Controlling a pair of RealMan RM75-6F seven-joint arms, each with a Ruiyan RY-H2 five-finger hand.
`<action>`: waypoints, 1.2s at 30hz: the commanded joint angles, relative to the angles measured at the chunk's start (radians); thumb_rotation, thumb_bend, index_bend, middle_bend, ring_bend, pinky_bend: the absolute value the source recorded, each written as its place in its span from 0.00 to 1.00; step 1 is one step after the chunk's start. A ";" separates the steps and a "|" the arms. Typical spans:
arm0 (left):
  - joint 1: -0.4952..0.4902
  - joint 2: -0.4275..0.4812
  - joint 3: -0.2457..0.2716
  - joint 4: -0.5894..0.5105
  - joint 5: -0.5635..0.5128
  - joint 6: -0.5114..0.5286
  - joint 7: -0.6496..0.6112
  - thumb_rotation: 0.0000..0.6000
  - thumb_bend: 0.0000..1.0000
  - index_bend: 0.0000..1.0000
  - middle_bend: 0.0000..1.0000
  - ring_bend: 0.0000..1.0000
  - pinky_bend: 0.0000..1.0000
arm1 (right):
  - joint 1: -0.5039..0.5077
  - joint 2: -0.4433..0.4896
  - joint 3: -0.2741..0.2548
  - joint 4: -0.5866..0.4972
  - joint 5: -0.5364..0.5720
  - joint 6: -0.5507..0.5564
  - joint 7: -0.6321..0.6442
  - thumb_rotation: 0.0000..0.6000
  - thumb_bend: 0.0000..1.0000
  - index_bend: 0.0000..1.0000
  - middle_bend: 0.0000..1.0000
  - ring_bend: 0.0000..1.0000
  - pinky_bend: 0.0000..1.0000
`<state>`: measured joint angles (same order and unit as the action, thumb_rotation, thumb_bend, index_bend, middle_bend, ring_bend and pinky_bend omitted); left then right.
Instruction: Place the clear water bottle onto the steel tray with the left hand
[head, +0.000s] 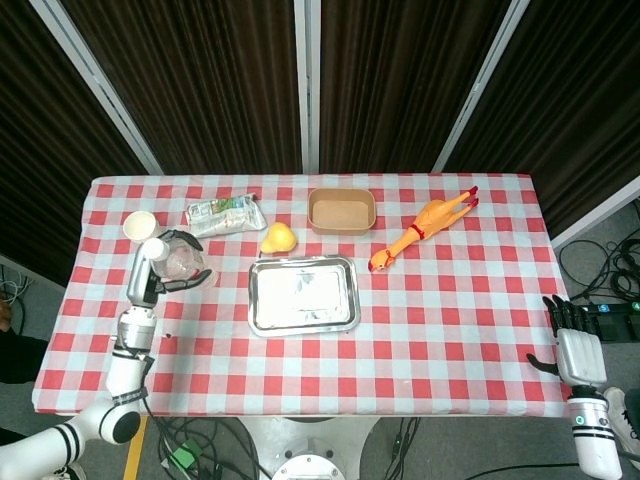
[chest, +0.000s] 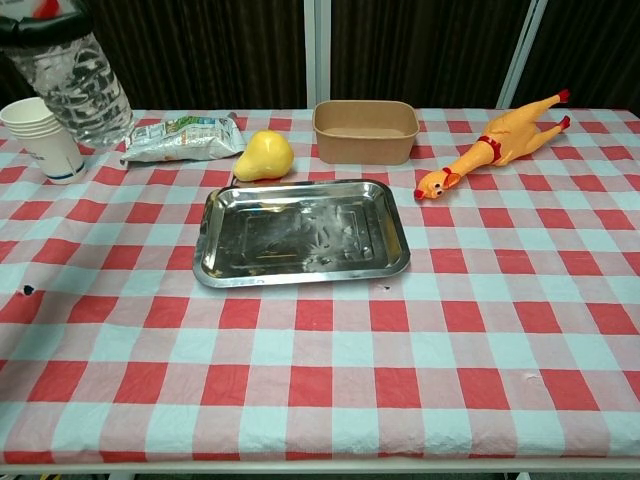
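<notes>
My left hand (head: 158, 276) grips the clear water bottle (head: 172, 257) and holds it well above the table, left of the steel tray (head: 303, 294). In the chest view only the bottle's lower part (chest: 82, 88) shows at the top left, with black fingers (chest: 40, 28) wrapped around it near the frame's top edge. The tray (chest: 302, 232) lies bare at the table's middle. My right hand (head: 580, 351) hangs off the table's right front corner, fingers apart, holding nothing.
A stack of paper cups (chest: 42, 139) stands at the left, just below the lifted bottle. A snack packet (chest: 182, 137), a yellow pear (chest: 264, 155) and a brown paper box (chest: 365, 130) lie behind the tray. A rubber chicken (chest: 495, 139) lies at the right.
</notes>
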<state>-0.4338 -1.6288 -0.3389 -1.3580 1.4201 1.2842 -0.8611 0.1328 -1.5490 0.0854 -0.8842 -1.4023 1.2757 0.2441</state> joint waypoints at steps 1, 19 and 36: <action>0.012 -0.062 0.045 0.131 -0.046 -0.043 -0.096 1.00 0.20 0.63 0.67 0.50 0.52 | -0.003 0.004 0.000 -0.006 -0.004 0.011 0.003 1.00 0.07 0.00 0.03 0.00 0.00; -0.019 -0.070 0.075 0.157 -0.043 -0.028 -0.091 1.00 0.20 0.63 0.67 0.50 0.53 | -0.002 0.014 -0.002 -0.025 -0.008 0.012 -0.001 1.00 0.07 0.00 0.03 0.00 0.00; -0.101 -0.097 0.060 0.100 0.001 -0.025 0.024 1.00 0.20 0.63 0.67 0.51 0.53 | 0.001 -0.002 -0.007 0.003 0.000 -0.016 0.000 1.00 0.07 0.00 0.04 0.00 0.00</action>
<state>-0.5485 -1.7602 -0.2746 -1.2708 1.4217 1.2359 -0.8471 0.1338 -1.5500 0.0794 -0.8827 -1.4019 1.2613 0.2428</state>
